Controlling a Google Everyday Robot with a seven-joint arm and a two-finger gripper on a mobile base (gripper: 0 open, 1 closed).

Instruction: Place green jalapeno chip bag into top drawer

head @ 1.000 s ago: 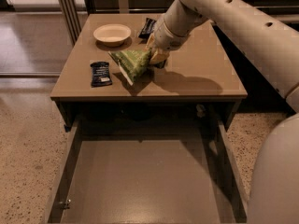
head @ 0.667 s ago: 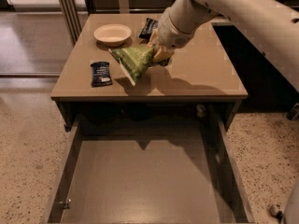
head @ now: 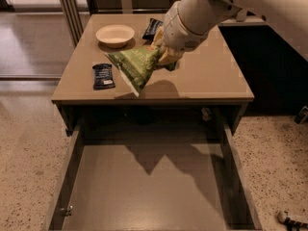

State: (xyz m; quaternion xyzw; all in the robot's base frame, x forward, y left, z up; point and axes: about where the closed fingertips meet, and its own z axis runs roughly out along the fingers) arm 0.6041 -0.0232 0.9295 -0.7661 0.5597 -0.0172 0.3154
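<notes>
The green jalapeno chip bag [head: 135,66] hangs tilted in the air above the front part of the tan table [head: 207,78], its lower corner pointing down toward the table's front edge. My gripper [head: 166,57] is shut on the bag's right end and holds it clear of the tabletop. The bag casts a shadow on the table and into the drawer. The top drawer [head: 144,182] is pulled fully open below the table's front edge, wide and shallow, with a bare grey-brown bottom.
A small dark blue snack bar wrapper [head: 103,76] lies at the table's left. A cream bowl [head: 115,34] stands at the back left. A dark navy chip bag [head: 153,28] lies behind my arm. Speckled floor lies on both sides.
The gripper has lifted the green bag higher and carried it toward the table's front edge. The view has not moved.
</notes>
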